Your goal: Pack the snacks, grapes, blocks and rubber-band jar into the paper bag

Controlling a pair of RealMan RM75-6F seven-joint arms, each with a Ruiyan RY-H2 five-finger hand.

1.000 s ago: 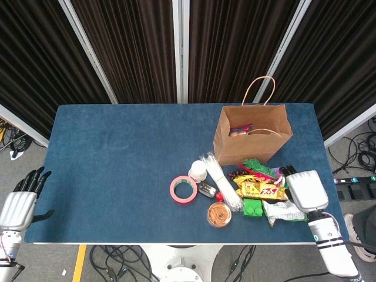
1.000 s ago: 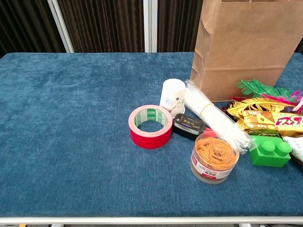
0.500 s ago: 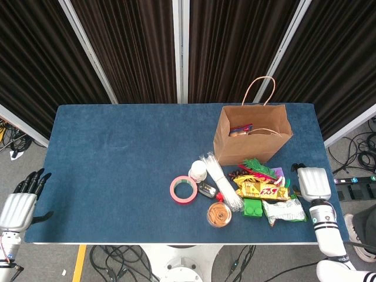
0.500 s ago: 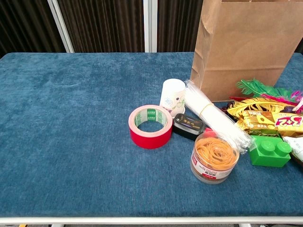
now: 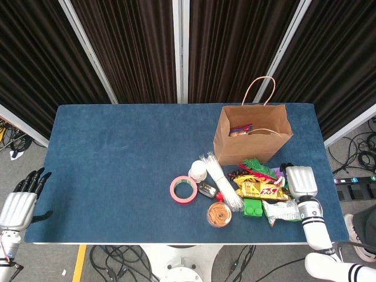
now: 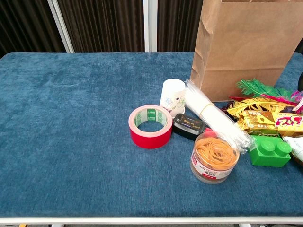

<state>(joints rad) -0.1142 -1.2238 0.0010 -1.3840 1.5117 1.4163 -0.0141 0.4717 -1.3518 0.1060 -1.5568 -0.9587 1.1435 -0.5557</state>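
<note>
Blue table (image 5: 117, 170): right hand (image 5: 300, 181) sits beside the snacks (image 5: 258, 189), grip unclear; left hand (image 5: 20, 202) hangs off the left edge, fingers straight. Only the head view shows both hands. Rubber-band jar (image 6: 214, 157) near front, paper bag (image 5: 252, 134) behind.

Paper bag (image 5: 252, 133) upright at table's (image 5: 117, 176) right rear. Snacks (image 5: 258, 188), blocks (image 5: 253, 207) piled before it. Tape roll (image 5: 183, 190) left of pile; rubber-band jar (image 5: 219, 214) nearest front edge.
</note>
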